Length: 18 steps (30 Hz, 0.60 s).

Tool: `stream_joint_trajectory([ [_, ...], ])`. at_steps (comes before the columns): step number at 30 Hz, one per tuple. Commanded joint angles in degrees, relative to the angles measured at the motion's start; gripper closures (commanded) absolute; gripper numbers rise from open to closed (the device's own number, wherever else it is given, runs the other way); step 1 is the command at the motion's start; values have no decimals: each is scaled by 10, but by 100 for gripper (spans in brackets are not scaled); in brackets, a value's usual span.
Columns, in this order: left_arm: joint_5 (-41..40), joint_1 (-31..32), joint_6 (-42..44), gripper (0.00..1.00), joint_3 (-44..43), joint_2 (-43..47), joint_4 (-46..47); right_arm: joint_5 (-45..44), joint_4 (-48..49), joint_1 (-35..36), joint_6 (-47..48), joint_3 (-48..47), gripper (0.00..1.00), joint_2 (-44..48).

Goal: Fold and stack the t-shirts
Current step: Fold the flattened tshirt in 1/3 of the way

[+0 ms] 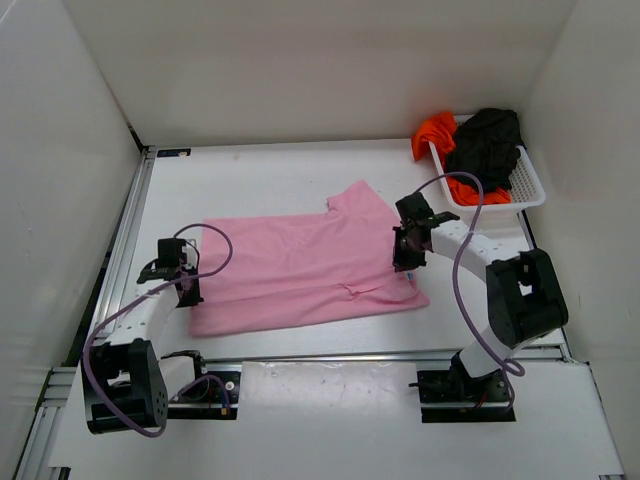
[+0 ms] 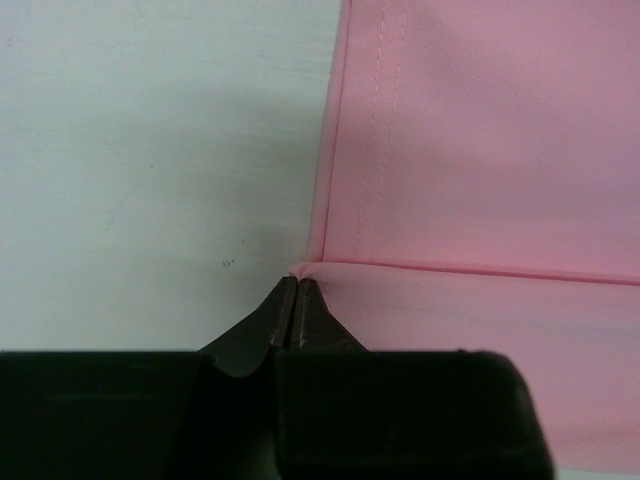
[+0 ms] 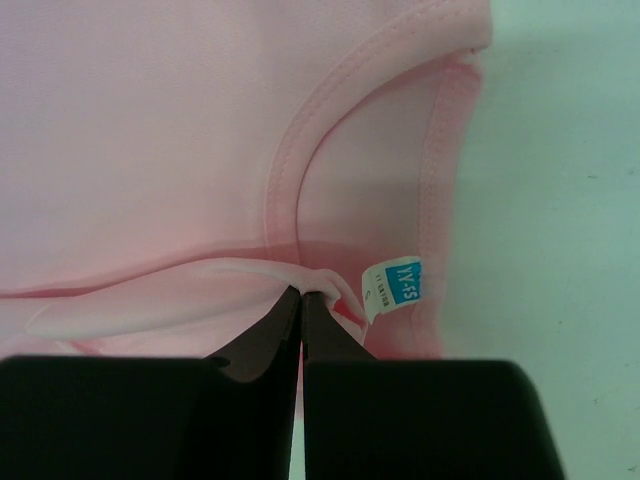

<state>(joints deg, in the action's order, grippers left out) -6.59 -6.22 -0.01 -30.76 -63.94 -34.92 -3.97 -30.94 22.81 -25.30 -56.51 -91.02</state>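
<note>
White walls are enclosing a pale table, and the pink t-shirt is lying spread across its middle, partly folded lengthwise, with one sleeve sticking out toward the far side. The left gripper is sitting at the shirt's left hem, its jaws pressed together and pinching the corner of a fold. The right gripper is resting low at the shirt's right end, clamping a bunched ridge of pink fabric just beside the neckline and a small blue and white label. At the far right corner, the black t-shirt is lying crumpled in a white mesh basket, and the orange-red t-shirt is spilling over the basket's left rim.
</note>
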Motion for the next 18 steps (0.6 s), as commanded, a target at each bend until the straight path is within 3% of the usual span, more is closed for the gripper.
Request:
stream_joint_trajectory([
  [1,0,-4,0,90,-19,1,20,-10,2,-6,21,-30,100,-17],
  [18,-18,-4,0,90,-19,-4,37,-19,7,-21,5,-105,100,-80],
])
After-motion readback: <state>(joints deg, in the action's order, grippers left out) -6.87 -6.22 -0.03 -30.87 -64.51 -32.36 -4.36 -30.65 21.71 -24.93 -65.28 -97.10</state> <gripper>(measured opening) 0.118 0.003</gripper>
